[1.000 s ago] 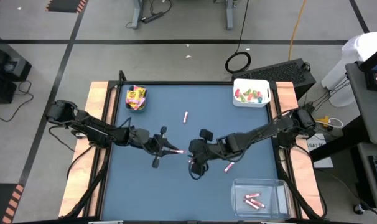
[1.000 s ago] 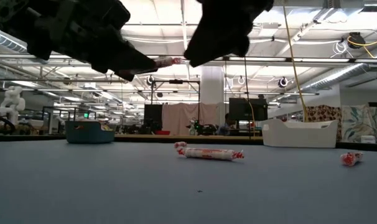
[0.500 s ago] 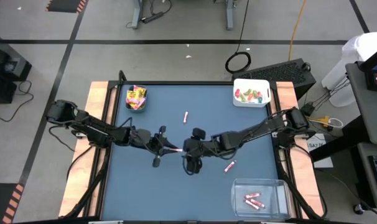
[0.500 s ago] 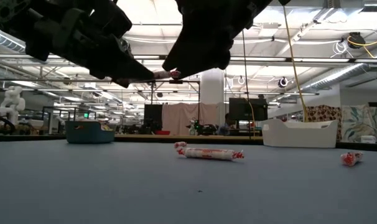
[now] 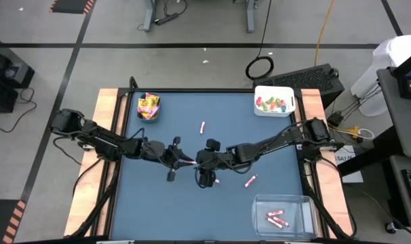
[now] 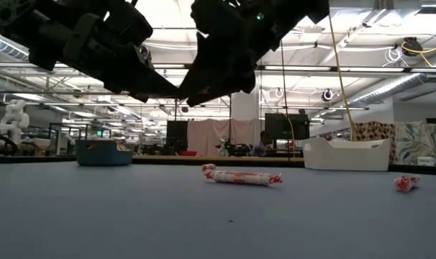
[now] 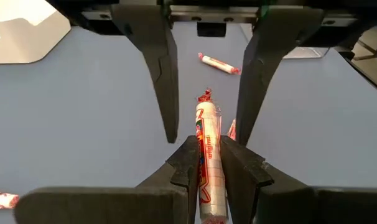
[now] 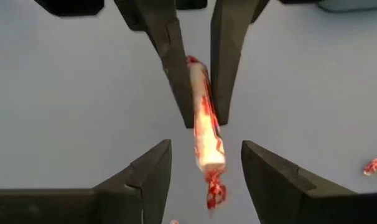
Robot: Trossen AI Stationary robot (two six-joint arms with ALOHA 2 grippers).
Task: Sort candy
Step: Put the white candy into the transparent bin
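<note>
My left gripper [image 7: 208, 146] is shut on a thin pink-white candy stick [image 7: 207, 134] above the middle of the blue table [image 5: 158, 210]. My right gripper [image 8: 205, 144] faces it, open. Its fingers [image 7: 160, 74] stand on either side of the stick's free end [image 8: 214, 186] without touching it. In the high view the two grippers meet at the stick [image 5: 191, 163]. In the low view both grippers hang well above the table and hide the stick. My left gripper pinches the candy stick between its two fingers [image 7: 187, 163], on the half toward the table's left [image 7: 208, 171]. The fingers come level from the table's left and lie along the stick. The stick is lifted clear and roughly level, its free end [image 7: 205, 98] reaching past the fingertips toward the right gripper.
A teal bin of yellow packets [image 5: 148, 106] and a white bin of green and red pieces [image 5: 274, 102] stand at the far edge. A clear bin with pink sticks [image 5: 281, 213] sits at the near right. Loose sticks [image 5: 202, 127] [image 5: 249, 181] lie on the table.
My right gripper has moved toward the table's left, closing on the left gripper, and its open fingers now stand around the stick's free end. The left gripper and the stick have sunk a little.
</note>
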